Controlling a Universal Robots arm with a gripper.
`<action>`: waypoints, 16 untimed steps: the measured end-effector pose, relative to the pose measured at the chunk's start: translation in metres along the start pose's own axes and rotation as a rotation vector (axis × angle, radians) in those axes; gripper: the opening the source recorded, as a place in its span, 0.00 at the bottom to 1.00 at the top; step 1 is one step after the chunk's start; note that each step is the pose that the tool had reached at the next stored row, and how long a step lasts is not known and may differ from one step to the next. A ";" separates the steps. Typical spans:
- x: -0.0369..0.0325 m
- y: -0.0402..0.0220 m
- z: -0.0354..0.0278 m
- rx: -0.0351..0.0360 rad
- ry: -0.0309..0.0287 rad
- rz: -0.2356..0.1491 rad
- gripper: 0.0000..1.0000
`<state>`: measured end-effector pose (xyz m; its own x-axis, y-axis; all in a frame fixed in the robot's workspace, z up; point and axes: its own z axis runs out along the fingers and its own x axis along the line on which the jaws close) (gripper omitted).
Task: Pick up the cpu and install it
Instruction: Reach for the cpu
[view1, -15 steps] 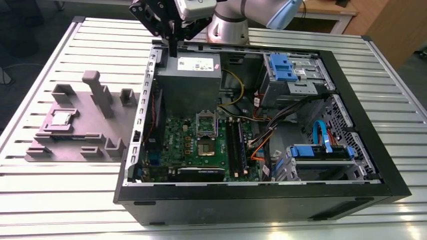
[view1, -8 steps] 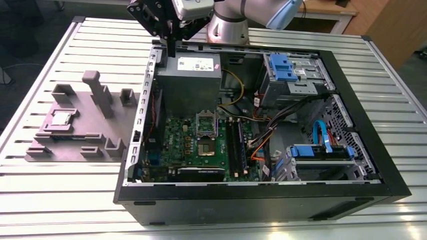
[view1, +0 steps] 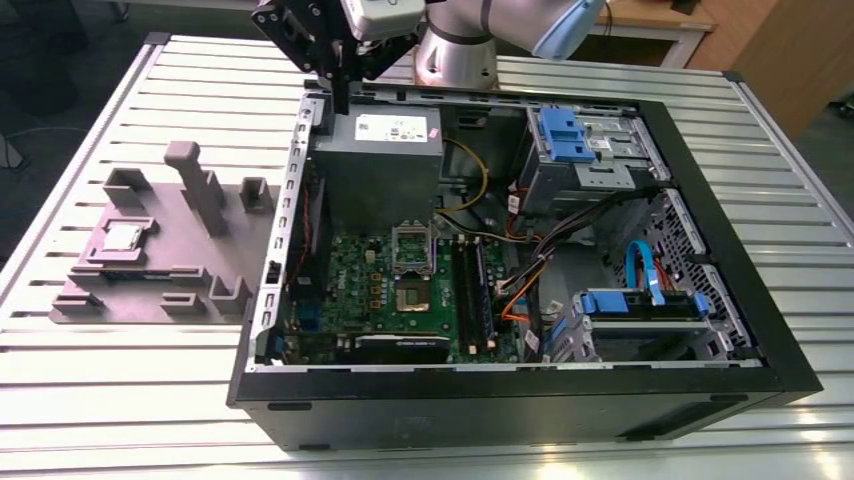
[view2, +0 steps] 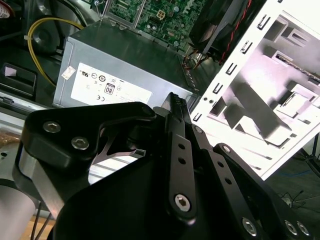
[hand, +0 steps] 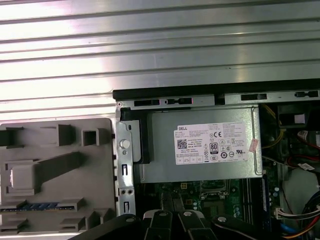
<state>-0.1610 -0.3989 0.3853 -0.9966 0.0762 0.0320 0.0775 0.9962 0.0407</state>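
The small, flat, silvery square cpu (view1: 124, 237) lies in a grey moulded holder (view1: 147, 295) by the counter's (view1: 80, 390) edge at the exterior view's left. The black gripper (view1: 340, 98) hangs well apart, jaws closed and empty. The chip looks light, stiff and fragile; I'd grip opposite rims.

The ribbed silver metal tabletop (view1: 120, 400) I work over
It carries a grey moulded holder block (view1: 127, 300) at the exterior view's left and, just beside it, an open black computer case (view1: 467, 405).
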 end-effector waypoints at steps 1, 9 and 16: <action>0.0001 0.0000 0.0000 0.0000 0.0000 0.000 0.10; 0.0016 -0.0001 0.0001 0.0000 0.0000 0.000 0.10; 0.0032 -0.0003 0.0001 0.0000 0.0000 0.000 0.10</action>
<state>-0.1642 -0.3989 0.3853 -0.9966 0.0762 0.0320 0.0775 0.9962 0.0406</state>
